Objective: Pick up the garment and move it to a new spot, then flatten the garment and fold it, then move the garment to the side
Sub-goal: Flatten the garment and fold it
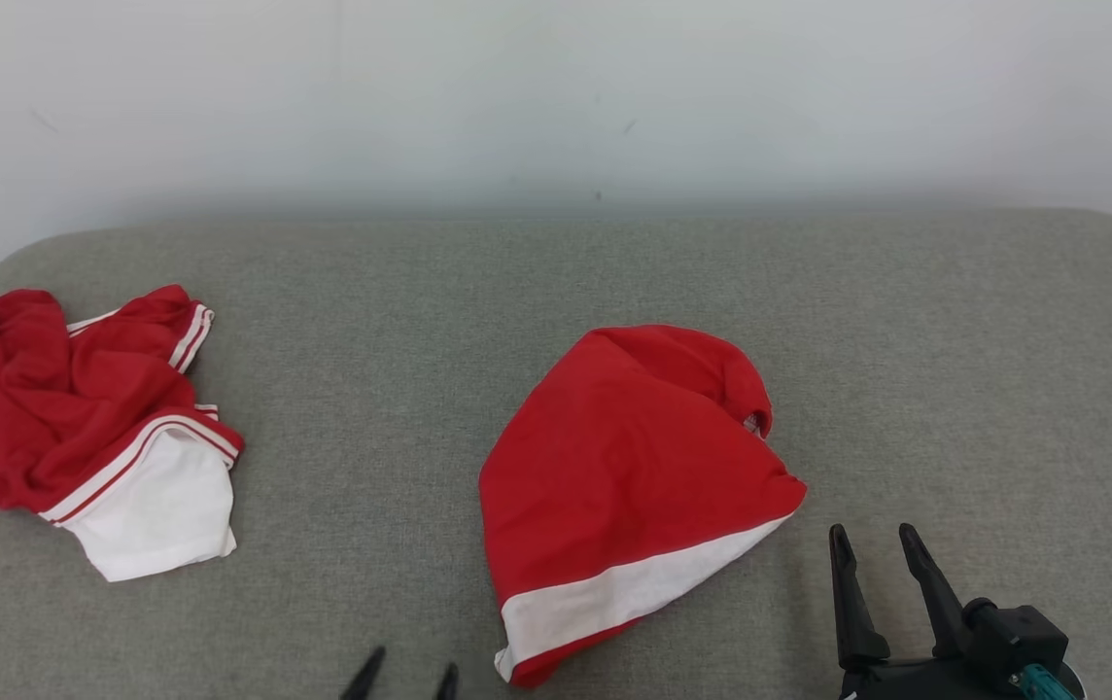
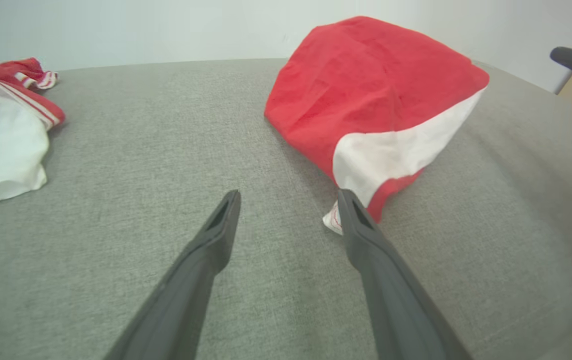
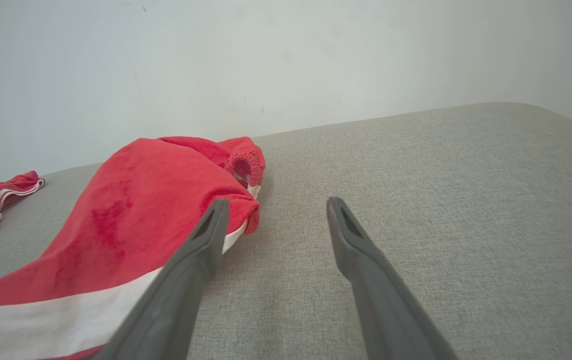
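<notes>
The garment [image 1: 624, 457], red with a white band along one edge, lies in a loose heap at the middle of the grey padded surface [image 1: 955, 369]. My left gripper [image 1: 405, 678] is open at the bottom edge, just left of the garment's near corner. In the left wrist view the garment [image 2: 366, 85] lies ahead and to the right, and its white corner sits beside the right finger of the open left gripper [image 2: 288, 197]. My right gripper [image 1: 874, 537] is open and empty, just right of the garment. In the right wrist view the right gripper [image 3: 277, 202] has the garment [image 3: 131, 215] to its left.
A second crumpled red and white garment [image 1: 60, 408] lies at the far left of the surface, also seen as that heap [image 2: 1, 135] in the left wrist view. A pale wall [image 1: 556, 97] runs behind the surface. Bare grey padding stretches to the right.
</notes>
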Motion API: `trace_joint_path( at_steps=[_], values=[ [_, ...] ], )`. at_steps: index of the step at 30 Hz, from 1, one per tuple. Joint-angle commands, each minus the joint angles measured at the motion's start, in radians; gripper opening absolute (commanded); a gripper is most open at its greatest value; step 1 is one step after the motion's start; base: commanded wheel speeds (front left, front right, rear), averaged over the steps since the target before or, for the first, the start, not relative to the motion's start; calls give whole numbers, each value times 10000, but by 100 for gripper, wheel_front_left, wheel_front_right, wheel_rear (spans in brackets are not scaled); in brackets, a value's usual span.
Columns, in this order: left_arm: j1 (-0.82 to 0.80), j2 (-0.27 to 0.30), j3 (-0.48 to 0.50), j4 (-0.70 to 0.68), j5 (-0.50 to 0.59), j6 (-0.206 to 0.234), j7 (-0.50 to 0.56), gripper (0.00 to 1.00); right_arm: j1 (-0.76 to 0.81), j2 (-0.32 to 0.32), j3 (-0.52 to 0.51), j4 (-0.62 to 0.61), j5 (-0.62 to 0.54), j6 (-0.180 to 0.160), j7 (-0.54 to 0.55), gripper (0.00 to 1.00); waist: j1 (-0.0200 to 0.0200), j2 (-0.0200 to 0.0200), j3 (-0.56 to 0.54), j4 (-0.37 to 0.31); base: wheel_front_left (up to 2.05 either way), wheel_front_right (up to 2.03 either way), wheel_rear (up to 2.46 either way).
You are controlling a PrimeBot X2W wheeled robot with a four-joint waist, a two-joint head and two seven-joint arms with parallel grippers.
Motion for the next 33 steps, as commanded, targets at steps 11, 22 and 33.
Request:
trace_joint_path(
  at_steps=[11, 22, 33],
  values=[
    [-205, -368, 2652, -1773, -131, 560, -34, 100, -29, 8, 1, 44, -155, -22, -5, 100, 2, 0, 14, -58, 0, 0, 0],
    [-9, -705, 4204, -1743, 298, 261, -34, 100, -284, 9, 109, 136, -257, -22, -5, 100, 2, 0, 26, -125, 0, 0, 0],
    [-415, -932, 4041, -1409, 460, -71, -34, 100, -2292, -309, 510, 1559, -678, -22, 173, 100, 2, 0, 106, 385, 0, 0, 0]
  ],
)
